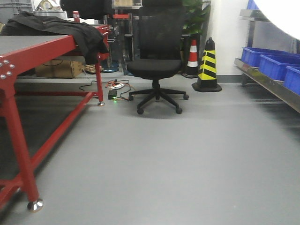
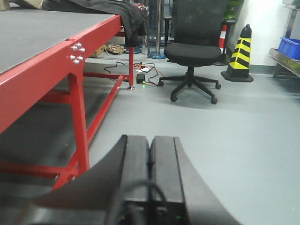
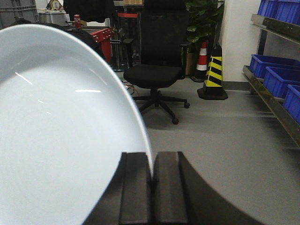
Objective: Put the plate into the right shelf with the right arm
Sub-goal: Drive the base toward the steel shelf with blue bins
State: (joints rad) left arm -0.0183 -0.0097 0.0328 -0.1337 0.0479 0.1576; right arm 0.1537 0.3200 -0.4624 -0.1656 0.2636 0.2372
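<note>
In the right wrist view my right gripper is shut on the rim of a large white plate, which fills the left half of that view and is held on edge. The right shelf, a metal rack with blue bins, runs along the right wall; it also shows in the front view. A white blur at the front view's top right corner may be the plate. My left gripper is shut and empty, high above the grey floor beside the red table.
A red-framed table with a black jacket stands on the left. A black office chair sits ahead at centre, a yellow-black cone and an orange cone behind it. Cables and a power strip lie on the floor.
</note>
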